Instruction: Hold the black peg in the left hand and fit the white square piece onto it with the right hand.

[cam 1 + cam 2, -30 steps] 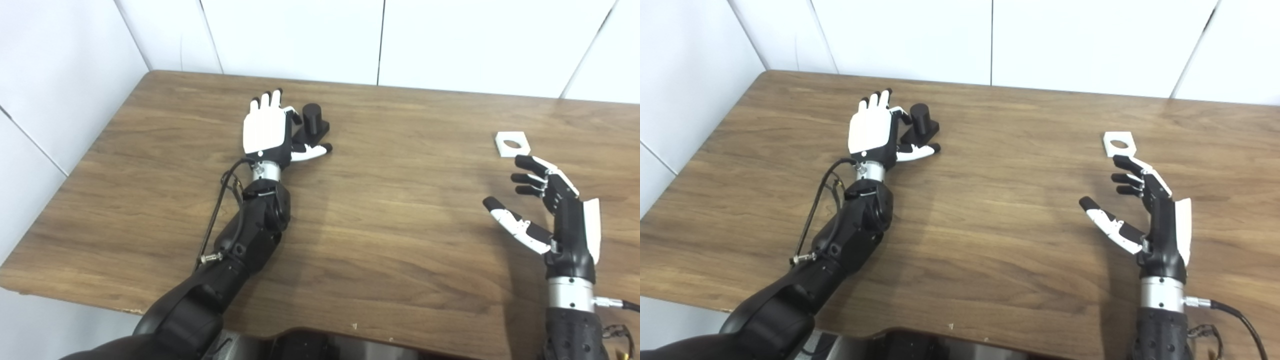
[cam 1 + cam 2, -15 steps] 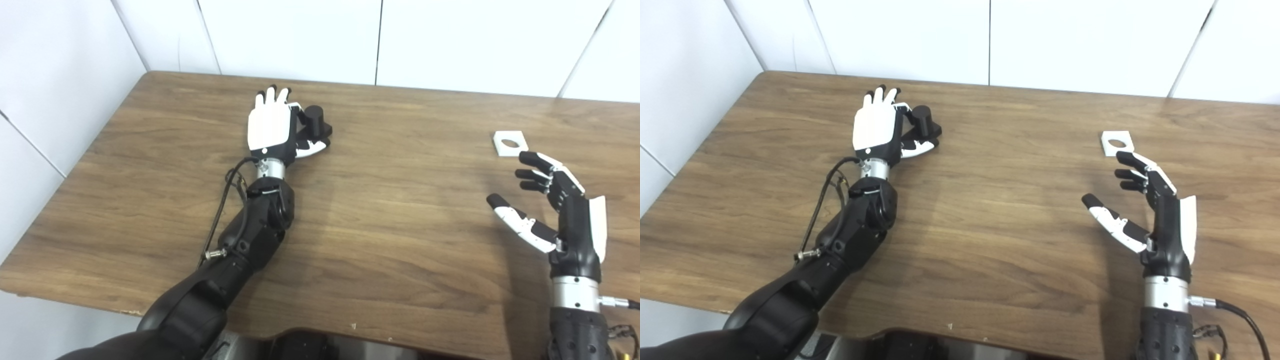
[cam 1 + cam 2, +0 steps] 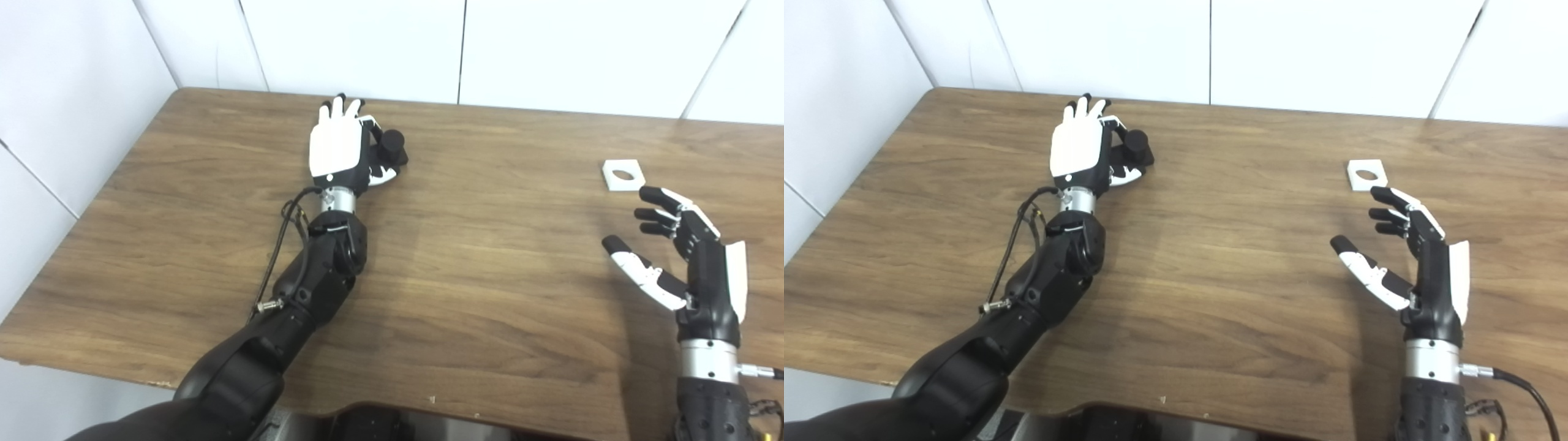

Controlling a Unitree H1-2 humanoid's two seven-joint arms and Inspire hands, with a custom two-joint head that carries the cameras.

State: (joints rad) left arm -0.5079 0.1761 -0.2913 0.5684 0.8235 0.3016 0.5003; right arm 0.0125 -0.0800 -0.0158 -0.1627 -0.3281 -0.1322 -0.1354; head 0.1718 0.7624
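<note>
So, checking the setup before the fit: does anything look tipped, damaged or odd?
One thing stands out. The black peg is tilted, held between the left hand's thumb and index finger. The white square piece lies flat, just beyond the open right hand.

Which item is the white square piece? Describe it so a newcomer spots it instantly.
Start at the wooden table and look to its far right side. Just beyond the fingers of the open right hand lies the white square piece, flat on the wood. It is the only white, flat part there, with a round hole through its middle.
</note>
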